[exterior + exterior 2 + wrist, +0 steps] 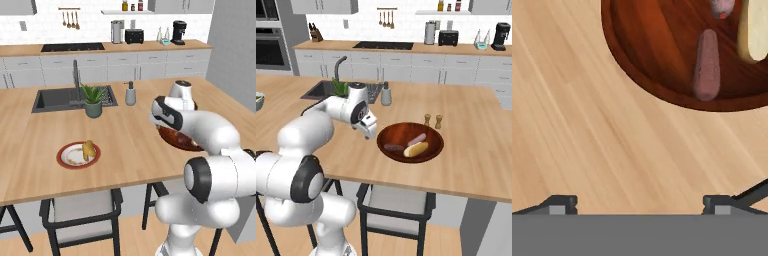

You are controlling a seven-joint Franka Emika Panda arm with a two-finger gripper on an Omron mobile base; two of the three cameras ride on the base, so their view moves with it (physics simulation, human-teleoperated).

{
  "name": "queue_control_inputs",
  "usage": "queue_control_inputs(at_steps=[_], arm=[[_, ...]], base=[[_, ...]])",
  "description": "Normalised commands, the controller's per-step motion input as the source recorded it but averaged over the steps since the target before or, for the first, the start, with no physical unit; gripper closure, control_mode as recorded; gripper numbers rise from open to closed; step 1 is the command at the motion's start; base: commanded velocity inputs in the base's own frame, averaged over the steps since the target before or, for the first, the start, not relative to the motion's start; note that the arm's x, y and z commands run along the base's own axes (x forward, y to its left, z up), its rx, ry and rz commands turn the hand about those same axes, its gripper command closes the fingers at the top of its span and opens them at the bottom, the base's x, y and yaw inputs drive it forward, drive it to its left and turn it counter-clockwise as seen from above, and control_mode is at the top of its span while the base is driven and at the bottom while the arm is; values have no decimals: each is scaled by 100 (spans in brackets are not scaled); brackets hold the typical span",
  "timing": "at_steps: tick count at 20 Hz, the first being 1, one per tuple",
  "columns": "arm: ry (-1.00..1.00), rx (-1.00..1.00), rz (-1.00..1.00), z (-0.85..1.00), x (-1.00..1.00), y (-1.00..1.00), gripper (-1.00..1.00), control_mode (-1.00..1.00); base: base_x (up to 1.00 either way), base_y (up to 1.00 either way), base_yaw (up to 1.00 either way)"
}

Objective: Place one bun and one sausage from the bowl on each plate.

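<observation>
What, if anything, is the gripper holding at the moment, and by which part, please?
Nothing. The gripper hangs open and empty above the wooden counter, beside the wide, glossy reddish-brown bowl.

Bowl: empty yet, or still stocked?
Still stocked. The bowl holds two sausages and one bun, all lying inside its rim. The hand view confirms a sausage beside the bun.

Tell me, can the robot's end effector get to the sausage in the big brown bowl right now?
Probably yes. The end effector is open beside the bowl, and the nearest sausage lies uncovered near the rim, with bare counter between them.
</observation>
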Motion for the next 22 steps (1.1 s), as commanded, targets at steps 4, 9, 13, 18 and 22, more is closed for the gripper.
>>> queue_control_inputs(at_steps=[4, 9, 13, 18, 22], arm=[[5, 0, -14, -1, 43, -100, -100, -100], [7, 0, -12, -17, 56, -100, -100, -100], [13, 0, -11, -37, 65, -61, -100, -100], [16, 4, -4, -44, 42, -15, -100, -100], [12, 8, -1, -41, -9, 0, -100, -100]], base=[[0, 0, 0], [0, 0, 0], [0, 0, 0], [0, 0, 0], [0, 0, 0]])
